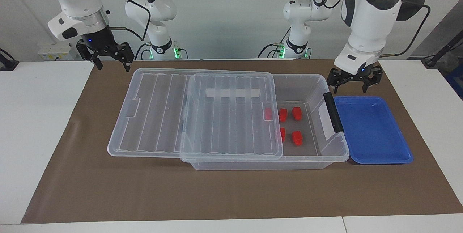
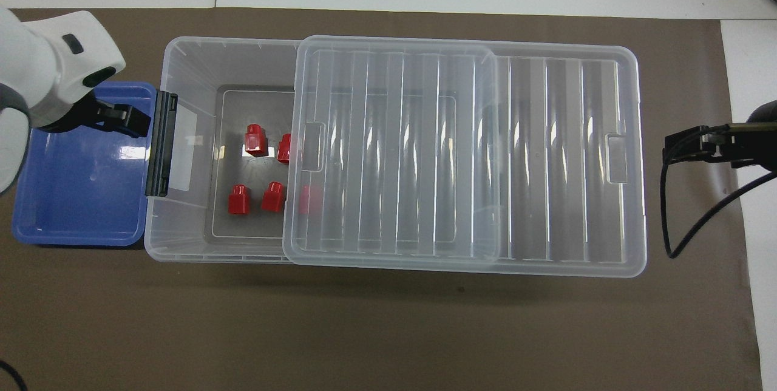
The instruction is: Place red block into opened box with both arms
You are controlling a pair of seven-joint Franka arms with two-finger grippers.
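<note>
Five red blocks (image 1: pixel 297 138) in the half-lidded box (image 1: pixel 327 153)

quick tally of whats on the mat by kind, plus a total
red blocks: 5, all in the box, one seen only through the lid
clear box: 1
ribbed clear lid: 1, slid partway off the box
blue tray: 1, empty
total: 8

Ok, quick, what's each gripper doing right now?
Left gripper: open, empty, over the blue tray's edge nearest the box.
Right gripper: open, empty, waiting by the lid.
</note>
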